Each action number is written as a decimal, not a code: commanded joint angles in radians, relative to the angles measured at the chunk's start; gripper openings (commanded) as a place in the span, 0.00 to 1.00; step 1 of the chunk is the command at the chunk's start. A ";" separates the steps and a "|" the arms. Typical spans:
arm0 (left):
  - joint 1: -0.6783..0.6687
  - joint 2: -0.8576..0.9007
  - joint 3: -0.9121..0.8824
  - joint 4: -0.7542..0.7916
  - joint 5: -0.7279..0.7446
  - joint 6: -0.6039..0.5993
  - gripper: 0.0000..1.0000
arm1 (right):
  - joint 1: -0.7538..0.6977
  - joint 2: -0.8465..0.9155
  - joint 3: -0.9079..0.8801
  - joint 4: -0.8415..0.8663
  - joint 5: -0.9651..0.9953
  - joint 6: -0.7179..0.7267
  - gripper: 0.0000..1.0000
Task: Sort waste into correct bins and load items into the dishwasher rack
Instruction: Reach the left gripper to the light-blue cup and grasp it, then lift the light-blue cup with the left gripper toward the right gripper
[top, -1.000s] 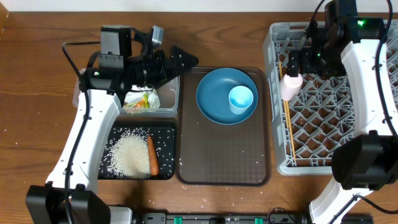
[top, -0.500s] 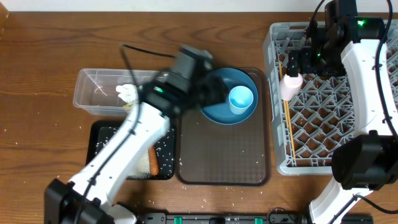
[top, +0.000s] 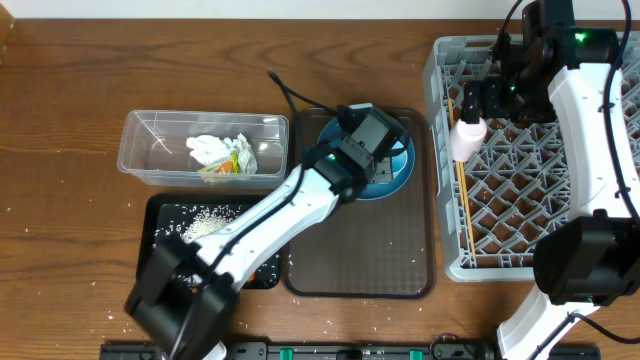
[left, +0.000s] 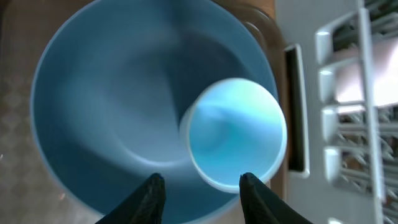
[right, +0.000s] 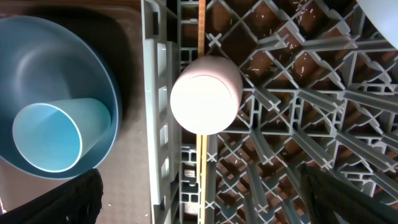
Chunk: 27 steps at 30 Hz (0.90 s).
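Note:
The light-blue cup stands in the blue plate on the brown tray. My left gripper hovers just over the cup's near rim. Its jaws are apart and hold nothing. In the overhead view this arm hides part of the cup, and only part of the plate shows. The pink cup sits upside down at the left edge of the grey dishwasher rack, with chopsticks lying beneath it. Above them my right gripper stands wide open and empty. Crumpled paper lies in the clear tub.
Rice lies in the black tray, partly under my left arm. The brown serving tray sits between the bins and the rack. A white bowl's edge shows at the top right of the right wrist view.
My left arm has swung right from over the clear tub to over the blue plate and cup, and its jaws have narrowed. The right arm has not moved.

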<state>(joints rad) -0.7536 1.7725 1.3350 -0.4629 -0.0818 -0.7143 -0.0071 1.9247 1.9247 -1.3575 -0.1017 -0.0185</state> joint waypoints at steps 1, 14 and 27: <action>0.002 0.029 0.006 0.023 -0.039 -0.006 0.40 | 0.000 -0.006 0.010 0.000 -0.007 -0.005 0.99; 0.002 0.118 0.006 0.087 -0.039 -0.006 0.32 | 0.001 -0.006 0.010 0.000 -0.007 -0.005 0.99; 0.012 0.143 0.006 0.082 -0.043 -0.004 0.19 | 0.001 -0.006 0.010 0.000 -0.007 -0.005 0.99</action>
<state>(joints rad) -0.7509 1.9095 1.3350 -0.3779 -0.1051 -0.7158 -0.0071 1.9251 1.9247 -1.3571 -0.1017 -0.0185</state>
